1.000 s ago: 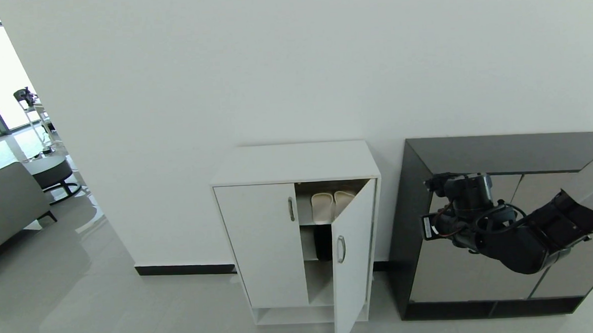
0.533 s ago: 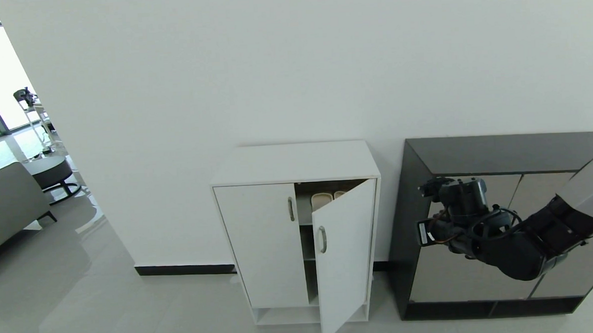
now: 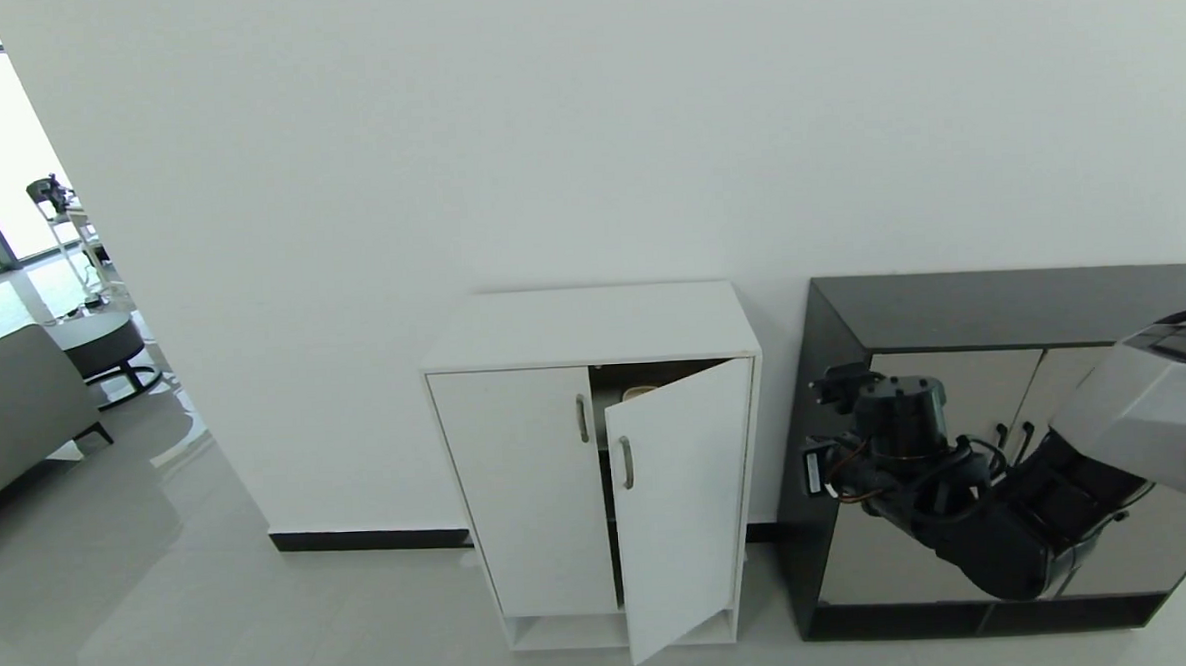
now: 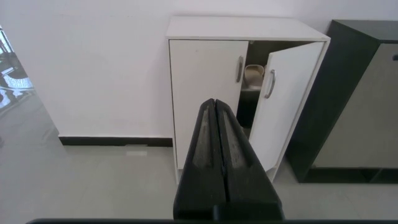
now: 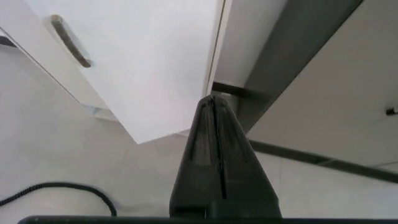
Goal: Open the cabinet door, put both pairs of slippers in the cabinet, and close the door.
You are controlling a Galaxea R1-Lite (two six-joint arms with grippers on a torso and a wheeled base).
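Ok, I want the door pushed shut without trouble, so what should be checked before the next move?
1. Right door shut: not ok, it stands ajar.
2. Left door shut: ok.
3. Cream slippers inside the cabinet: ok.
4. Second pair inside: cannot tell, nothing of it shows in the gap.
5. Right gripper shut and empty: ok.
6. Left gripper shut, clear of the cabinet: ok.

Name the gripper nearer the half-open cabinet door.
Right. The right gripper is close up by the door, at its outer face near the hinged edge; the left gripper is back from the cabinet, facing its front.
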